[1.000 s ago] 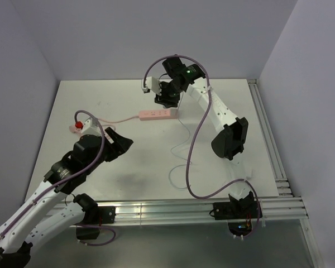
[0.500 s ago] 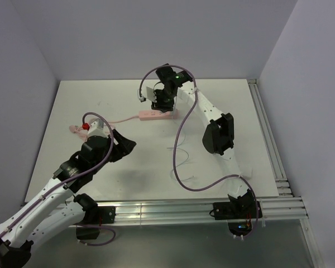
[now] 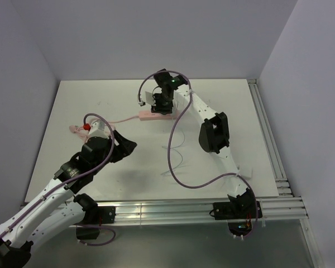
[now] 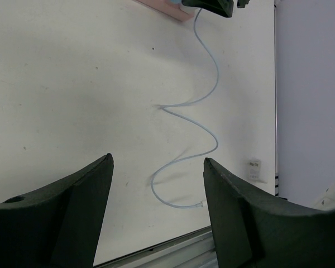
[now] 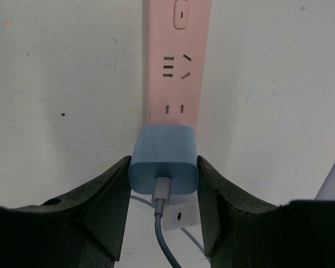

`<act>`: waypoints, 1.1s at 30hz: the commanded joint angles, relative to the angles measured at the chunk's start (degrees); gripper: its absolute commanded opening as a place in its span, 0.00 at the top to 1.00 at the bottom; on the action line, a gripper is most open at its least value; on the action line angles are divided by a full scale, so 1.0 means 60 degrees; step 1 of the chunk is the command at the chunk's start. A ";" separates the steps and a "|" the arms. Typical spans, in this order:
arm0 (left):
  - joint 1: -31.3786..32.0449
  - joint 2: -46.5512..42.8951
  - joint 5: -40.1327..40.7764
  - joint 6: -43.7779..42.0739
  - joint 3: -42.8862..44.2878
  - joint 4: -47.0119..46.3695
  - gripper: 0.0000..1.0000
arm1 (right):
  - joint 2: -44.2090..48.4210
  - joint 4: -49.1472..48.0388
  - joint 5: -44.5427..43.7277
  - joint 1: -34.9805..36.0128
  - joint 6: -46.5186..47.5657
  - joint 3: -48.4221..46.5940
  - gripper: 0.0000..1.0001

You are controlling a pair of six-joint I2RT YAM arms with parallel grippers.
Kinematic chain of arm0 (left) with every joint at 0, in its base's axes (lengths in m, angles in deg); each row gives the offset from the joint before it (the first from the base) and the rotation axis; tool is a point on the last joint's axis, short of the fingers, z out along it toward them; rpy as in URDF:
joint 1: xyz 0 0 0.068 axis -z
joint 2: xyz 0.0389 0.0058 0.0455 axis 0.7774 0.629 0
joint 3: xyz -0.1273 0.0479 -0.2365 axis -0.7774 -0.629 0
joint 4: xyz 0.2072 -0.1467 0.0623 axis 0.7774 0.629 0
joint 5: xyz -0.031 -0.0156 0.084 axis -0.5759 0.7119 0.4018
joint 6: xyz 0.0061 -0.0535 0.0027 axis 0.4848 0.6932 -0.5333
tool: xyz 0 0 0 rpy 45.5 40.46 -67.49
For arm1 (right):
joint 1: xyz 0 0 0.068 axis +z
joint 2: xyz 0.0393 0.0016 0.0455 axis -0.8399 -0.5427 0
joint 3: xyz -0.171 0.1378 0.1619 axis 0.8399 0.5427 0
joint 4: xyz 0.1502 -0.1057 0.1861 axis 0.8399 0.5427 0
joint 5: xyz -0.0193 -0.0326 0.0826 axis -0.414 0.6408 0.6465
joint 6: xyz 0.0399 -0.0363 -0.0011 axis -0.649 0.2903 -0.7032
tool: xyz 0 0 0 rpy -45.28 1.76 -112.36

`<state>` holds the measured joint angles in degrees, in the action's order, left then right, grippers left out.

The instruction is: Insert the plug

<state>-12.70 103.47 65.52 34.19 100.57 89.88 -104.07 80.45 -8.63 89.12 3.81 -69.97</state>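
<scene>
The right gripper [image 5: 163,167] grasps the plug [image 5: 163,159] by its sides, cable [image 5: 163,237] trailing back, likely to aim it at the pink power strip [image 5: 176,67] just beneath and ahead. The left gripper [image 4: 157,162] hangs released and empty over the surface [image 4: 72,84].

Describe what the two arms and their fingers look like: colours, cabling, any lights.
The left arm and right arm match: white link shells with black joint housings. A mauve cable loops loosely along each, left and right. A small green light glows near the right wrist. The fingers, left and right, are matte black wedges.
</scene>
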 commanded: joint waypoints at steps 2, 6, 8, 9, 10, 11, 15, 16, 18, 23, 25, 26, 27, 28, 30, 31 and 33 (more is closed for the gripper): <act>-0.0030 0.0007 -0.0274 -0.0297 -0.0155 -0.0606 0.30 | 0.0049 -0.0351 -0.0326 -0.0043 0.0196 -0.0197 1.00; -0.0030 0.0095 -0.0391 -0.0341 -0.0199 -0.0695 0.30 | 0.0049 -0.0439 -0.0618 -0.0102 0.0211 -0.0035 1.00; -0.0030 0.0125 -0.0420 -0.0370 -0.0243 -0.0768 0.30 | 0.0034 -0.0454 -0.0648 -0.0131 0.0211 0.0038 1.00; -0.0030 0.0125 -0.0435 -0.0384 -0.0243 -0.0782 0.30 | 0.0020 -0.0468 -0.0707 -0.0146 0.0211 0.0082 1.00; -0.0030 0.0139 -0.0435 -0.0399 -0.0258 -0.0783 0.30 | 0.0005 -0.0454 -0.0722 -0.0160 0.0211 0.0155 1.00; -0.0030 0.0154 -0.0435 -0.0399 -0.0258 -0.0797 0.30 | -0.0024 -0.0468 -0.0765 -0.0175 0.0196 0.0184 1.00; -0.0030 0.0140 -0.0391 -0.0472 -0.0244 -0.0768 0.30 | -0.0098 -0.0352 -0.0766 -0.0219 0.0196 0.0199 1.00; -0.0030 0.0125 -0.0391 -0.0502 -0.0243 -0.0768 0.30 | -0.0069 -0.0366 -0.0693 -0.0219 0.0182 0.0272 1.00; -0.0045 0.0096 -0.0406 -0.0531 -0.0243 -0.0826 0.29 | -0.0039 -0.0410 -0.0780 -0.0219 0.0182 0.0433 1.00; -0.0030 0.0139 -0.0523 -0.0546 -0.0258 -0.0870 0.30 | -0.0142 -0.0410 -0.0562 -0.0219 0.0196 0.0390 1.00; -0.0045 0.0125 -0.0538 -0.0531 -0.0258 -0.0870 0.30 | -0.0171 -0.0468 -0.0546 -0.0204 0.0196 0.0360 1.00; -0.0045 0.0110 -0.0538 -0.0546 -0.0258 -0.0856 0.30 | -0.0229 -0.0454 -0.0575 -0.0190 0.0196 0.0346 1.00; -0.0045 0.0110 -0.0523 -0.0560 -0.0244 -0.0841 0.30 | -0.0273 -0.0367 -0.0503 -0.0190 0.0182 0.0273 1.00; -0.0045 0.0096 -0.0523 -0.0575 -0.0243 -0.0827 0.29 | -0.0288 -0.0352 -0.0473 -0.0190 0.0182 0.0287 1.00; -0.0045 0.0081 -0.0523 -0.0590 -0.0243 -0.0826 0.30 | -0.0274 -0.0337 -0.0443 -0.0175 0.0138 0.0418 1.00; -0.0030 0.0066 -0.0523 -0.0590 -0.0243 -0.0812 0.29 | -0.0259 -0.0337 -0.0443 -0.0175 0.0123 0.0462 1.00; -0.0045 0.0052 -0.0538 -0.0604 -0.0243 -0.0841 0.30 | -0.0274 -0.0220 -0.0341 -0.0146 0.0050 0.0463 1.00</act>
<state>-12.70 104.35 63.18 31.91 98.97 86.91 -104.20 78.44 -12.00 88.12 4.07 -67.80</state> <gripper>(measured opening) 0.705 0.536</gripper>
